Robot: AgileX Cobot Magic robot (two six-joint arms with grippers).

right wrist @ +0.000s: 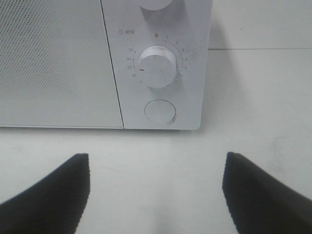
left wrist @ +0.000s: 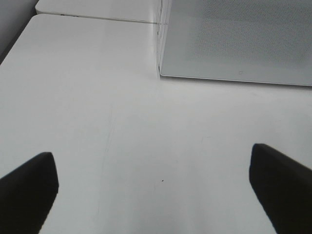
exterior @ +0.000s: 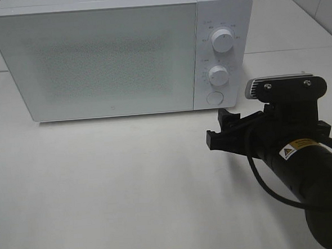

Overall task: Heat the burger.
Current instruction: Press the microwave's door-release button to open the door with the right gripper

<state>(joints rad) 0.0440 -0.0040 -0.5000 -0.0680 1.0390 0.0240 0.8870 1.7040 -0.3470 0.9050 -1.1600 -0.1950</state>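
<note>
The burger does not show in any view. The microwave [exterior: 105, 55] has its door [exterior: 94, 61] shut, and the door's frosted front hides what is behind it, so I cannot tell if the burger is inside or somewhere outside the pictures.

The right gripper [exterior: 218, 127] is wide open and holds nothing. It hovers over the table [exterior: 102, 190] and faces the control panel. The round button [right wrist: 160, 111] lies straight ahead of it, on the line between its 2 fingers, near but not touching. The lower dial [right wrist: 157, 67] sits just above this button, and the upper dial [exterior: 223, 41] is higher again. I judge that the next move depends on this alignment, and the right arm is clearly the nearer one.

The left gripper [left wrist: 152, 156] is also fully open and empty. Ahead of it is only the far corner of the door, well apart from the panel.

Around the lower dial I read 0, 1, 2 and 3 on one side and 35, 30, 25 and 20 on the other; its short dark mark points near 25. Beside a clock sign stand 2 small characters, 时间 ("time"). A yellow warning label [exterior: 296, 148] on the right arm has print too small to read.
</note>
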